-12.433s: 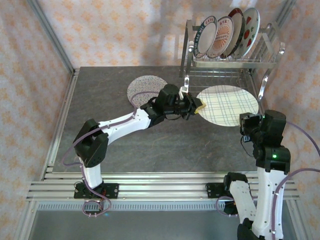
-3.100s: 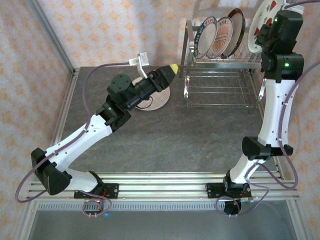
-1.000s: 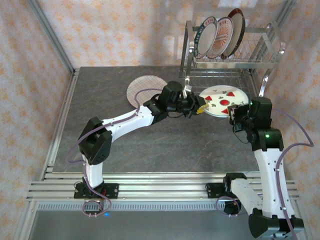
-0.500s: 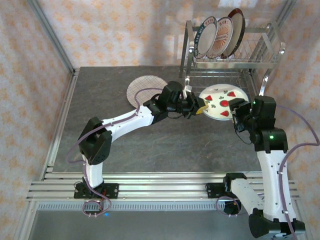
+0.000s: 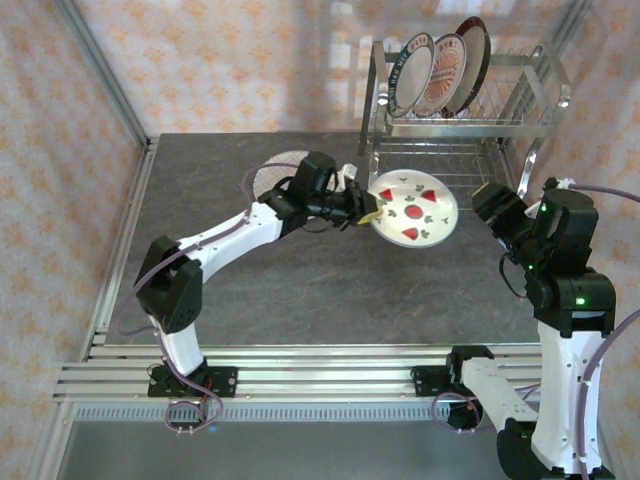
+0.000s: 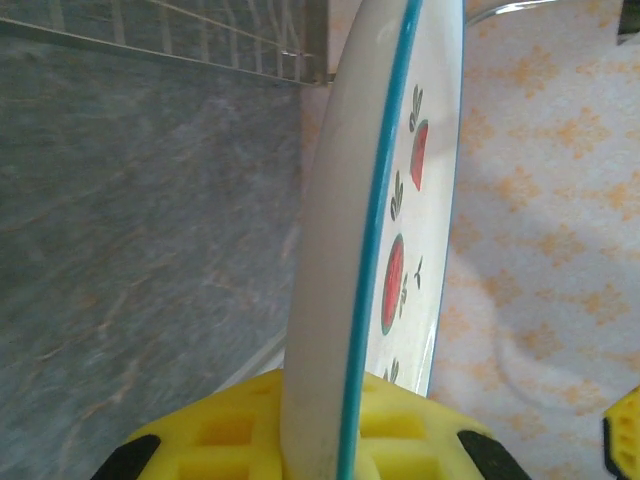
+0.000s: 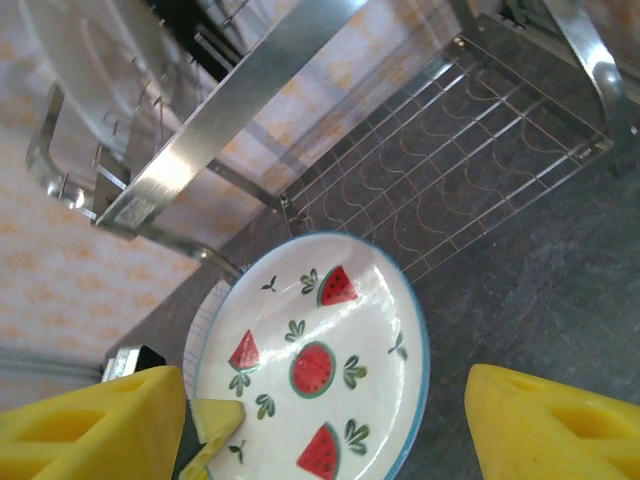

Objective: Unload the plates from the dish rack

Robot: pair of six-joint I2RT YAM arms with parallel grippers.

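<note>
Enclosing grey table (image 5: 330, 290): orange-patterned walls (image 5: 230, 60).

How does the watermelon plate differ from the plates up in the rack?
The watermelon plate faces up, held by the left gripper; the three rack plates stand on edge in the upper slots of the dish rack. The watermelon plate shows red slices inside a teal rim; the rack plates carry ringed borders. All are round.

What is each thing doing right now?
watermelon plate: gripped at its rim by the left jaws.
left jaws: shut on the watermelon plate.
right jaws: open, apart from it.
rack plates: three, upright in the dish rack.
checked plate: flat on the table.
</note>
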